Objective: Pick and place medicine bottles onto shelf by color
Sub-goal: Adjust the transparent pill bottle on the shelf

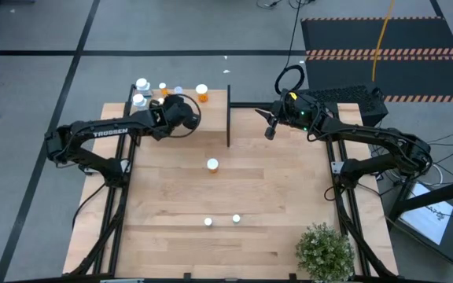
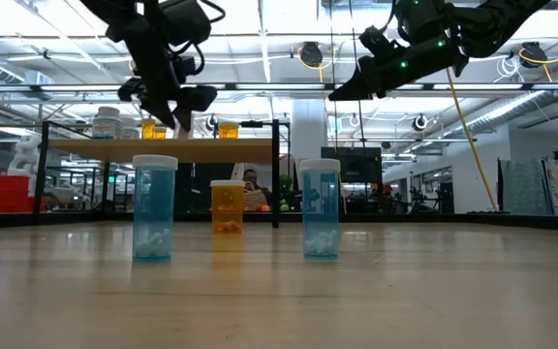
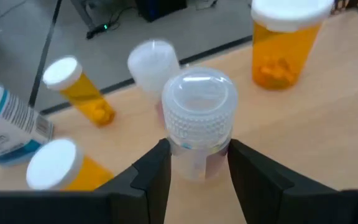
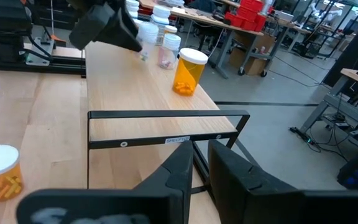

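Two blue-tinted medicine bottles are seen closest in the low view, standing upright in the lower middle of the frame, each with white pills piled at the bottom. An orange bottle is parked between them, farther back, with orange pills inside.

From the high view, three white caps are counted on the open tabletop: one mid-frame and two lower down, well apart from the shelf in the upper middle.

On the shelf, roughly five or six bottles are bunched at its left end, plus one orange bottle set apart near the black upright panel. An exact count can't be made, since some are hidden by the arm.

The left gripper is pinched around a clear bottle with a ribbed clear cap, held upright on the shelf; the contents can't be made out. Around it, three orange bottles with white caps, one white labelled bottle and one frosted one are seen.

The right gripper is hung over the open table, to the right of the shelf's panel end, fingers pressed nearly together, nothing held.

A potted plant is sat at lower right.
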Controlling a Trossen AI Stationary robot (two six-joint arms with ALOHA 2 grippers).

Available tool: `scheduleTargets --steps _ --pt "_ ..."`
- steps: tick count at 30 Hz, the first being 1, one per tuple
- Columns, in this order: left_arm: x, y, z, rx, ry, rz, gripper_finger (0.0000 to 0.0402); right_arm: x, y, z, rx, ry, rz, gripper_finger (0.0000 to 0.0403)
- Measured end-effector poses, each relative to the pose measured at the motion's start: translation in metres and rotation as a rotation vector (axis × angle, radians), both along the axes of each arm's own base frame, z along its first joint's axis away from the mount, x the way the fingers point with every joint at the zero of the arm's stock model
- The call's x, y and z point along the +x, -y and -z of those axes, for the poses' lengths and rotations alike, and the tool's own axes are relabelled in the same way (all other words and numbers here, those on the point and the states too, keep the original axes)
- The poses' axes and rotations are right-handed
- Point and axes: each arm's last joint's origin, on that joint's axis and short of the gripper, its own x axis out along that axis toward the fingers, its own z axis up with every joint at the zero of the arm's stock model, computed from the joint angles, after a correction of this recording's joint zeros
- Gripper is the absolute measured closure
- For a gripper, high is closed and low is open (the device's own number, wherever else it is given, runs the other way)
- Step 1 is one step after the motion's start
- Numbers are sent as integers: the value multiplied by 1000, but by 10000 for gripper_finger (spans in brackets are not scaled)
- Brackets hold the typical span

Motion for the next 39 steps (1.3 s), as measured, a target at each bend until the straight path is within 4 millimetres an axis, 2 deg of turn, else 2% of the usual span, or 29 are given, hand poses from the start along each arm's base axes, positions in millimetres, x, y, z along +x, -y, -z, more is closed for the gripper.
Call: scheduleTargets --steps 39 --pt "-2 -2 4 -36 14 -35 247 0 0 0 1 0 -1 355"
